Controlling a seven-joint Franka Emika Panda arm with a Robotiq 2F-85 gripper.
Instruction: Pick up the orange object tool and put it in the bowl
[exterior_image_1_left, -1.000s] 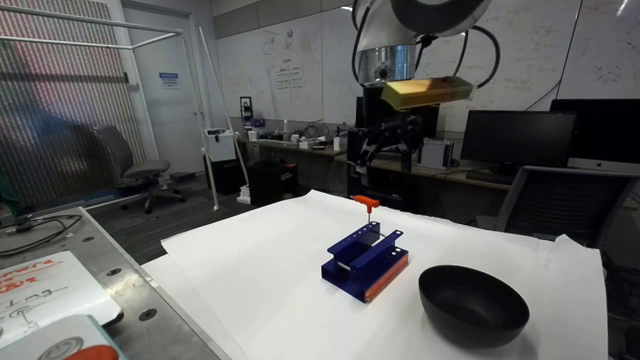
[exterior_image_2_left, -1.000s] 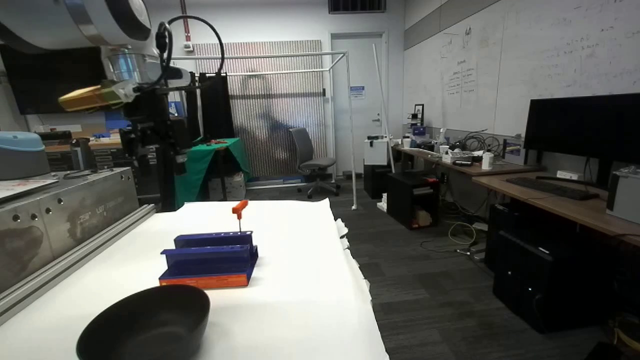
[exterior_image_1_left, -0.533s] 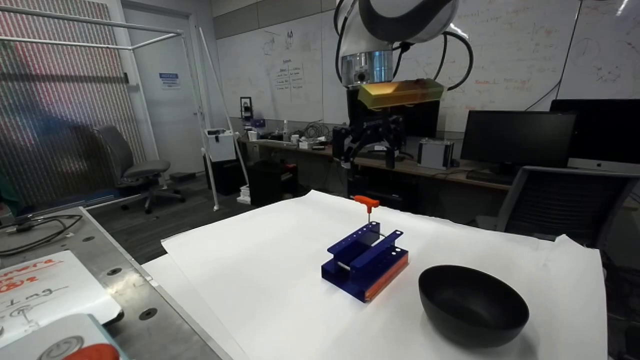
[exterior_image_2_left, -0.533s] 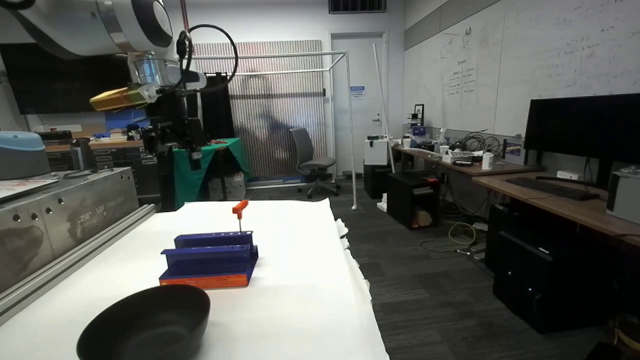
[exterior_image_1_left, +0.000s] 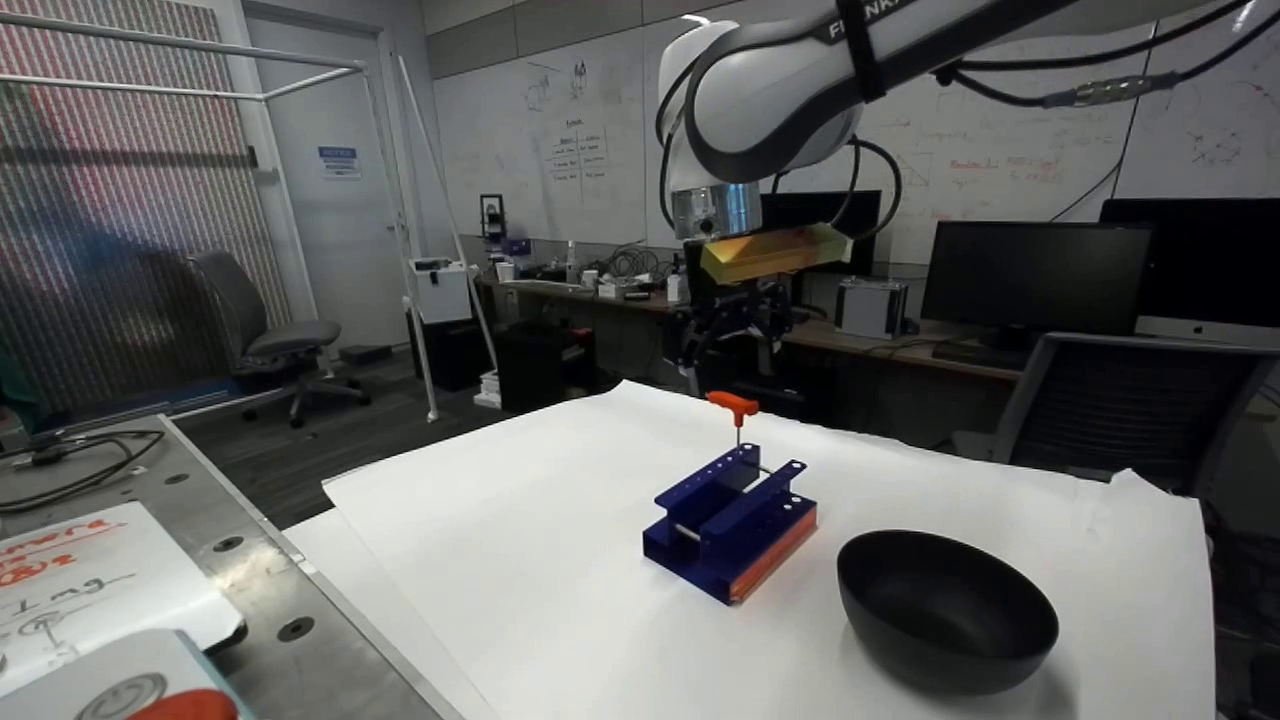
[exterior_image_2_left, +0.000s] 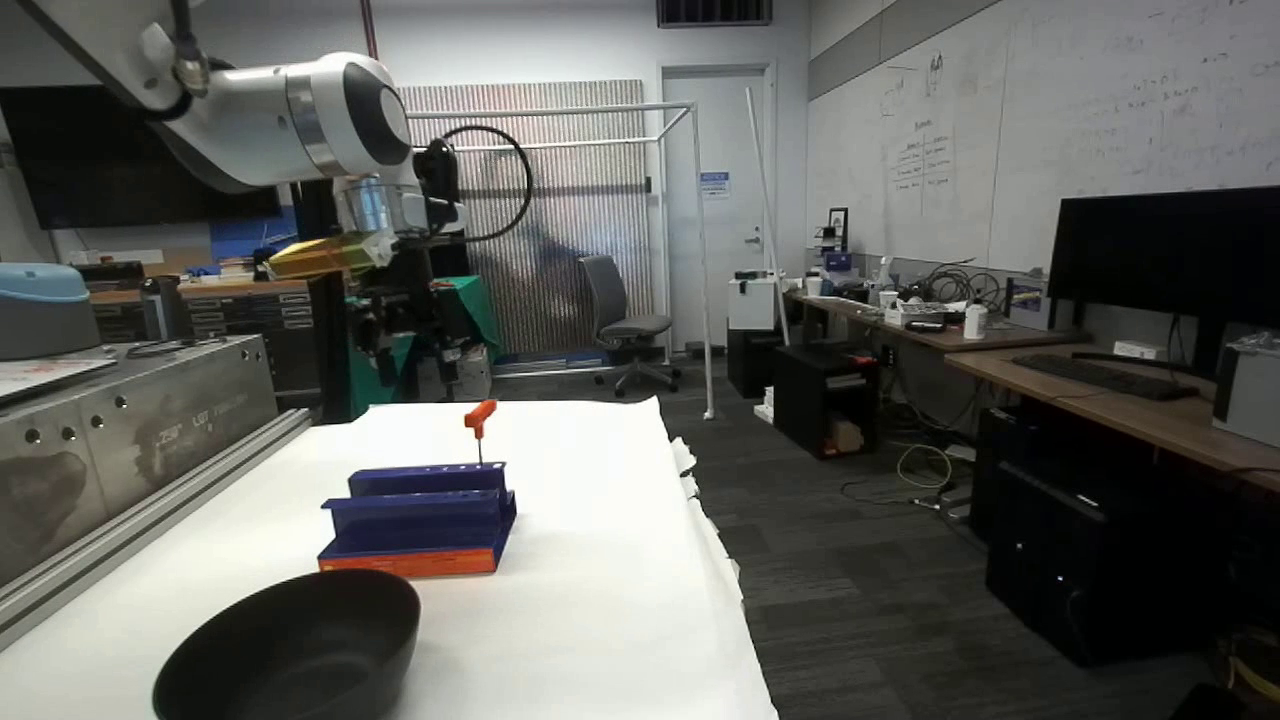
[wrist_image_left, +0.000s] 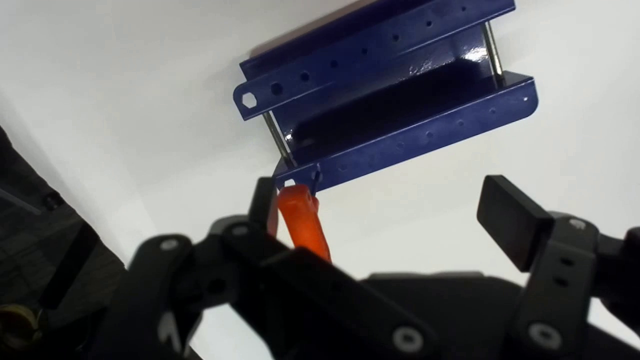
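Note:
The orange tool (exterior_image_1_left: 734, 404) stands upright by its thin metal shaft at one end of the blue rack (exterior_image_1_left: 690, 575). It also shows in an exterior view (exterior_image_2_left: 480, 418). The black bowl (exterior_image_1_left: 950, 660) sits beside the rack in both exterior views (exterior_image_2_left: 395, 650) and is out of the wrist view. My gripper (exterior_image_1_left: 733, 370) is open and empty, a little higher than the tool, also in an exterior view (exterior_image_2_left: 415, 375). In the wrist view the gripper (wrist_image_left: 389, 215) shows the orange handle (wrist_image_left: 304, 222) close by the left finger, which partly hides it.
The rack and bowl stand on a white-covered table (exterior_image_1_left: 500, 540). A metal bench (exterior_image_1_left: 260, 580) runs along one side. Desks with monitors (exterior_image_1_left: 1035, 275) and a chair (exterior_image_1_left: 1150, 410) stand behind the table. A yellow block (exterior_image_1_left: 775, 255) is fixed on my wrist.
My gripper has come down and moved left in an exterior view, right and down in an exterior view, nearer to the orange tool. The tool, rack and bowl have not moved.

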